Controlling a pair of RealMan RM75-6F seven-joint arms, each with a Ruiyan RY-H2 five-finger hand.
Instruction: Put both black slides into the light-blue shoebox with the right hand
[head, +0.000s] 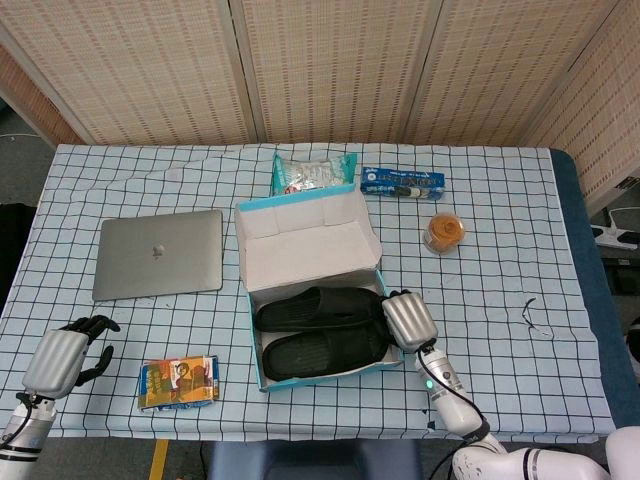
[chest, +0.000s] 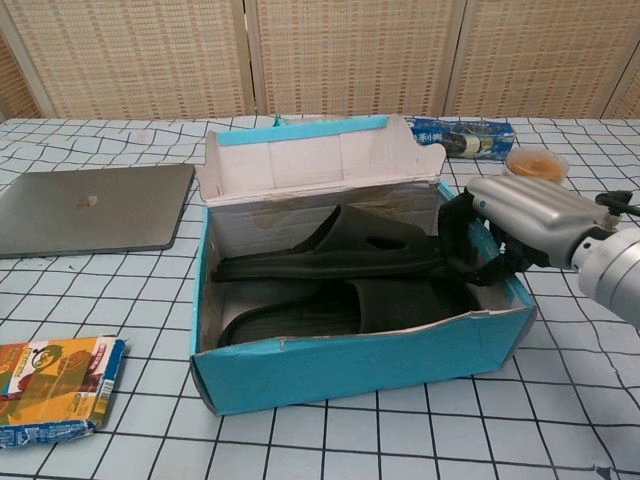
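Our right hand (chest: 510, 225) curls over the cardboard shoebox's (chest: 360, 370) right rim, beside the upper rubbery black slide (chest: 340, 255); left hand (head: 62, 358) rests open near the tabletop (head: 520, 260) edge.

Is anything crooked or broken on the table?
Yes. The light-blue shoebox sits turned at an angle to the tablecloth's grid lines, and its front wall has a ragged, bent top edge. Both black slides lie inside, beside the right hand.

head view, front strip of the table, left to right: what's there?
left hand → snack packet → light-blue shoebox holding both black slides → right hand at the box's right end → small wire-like item, too small to identify.
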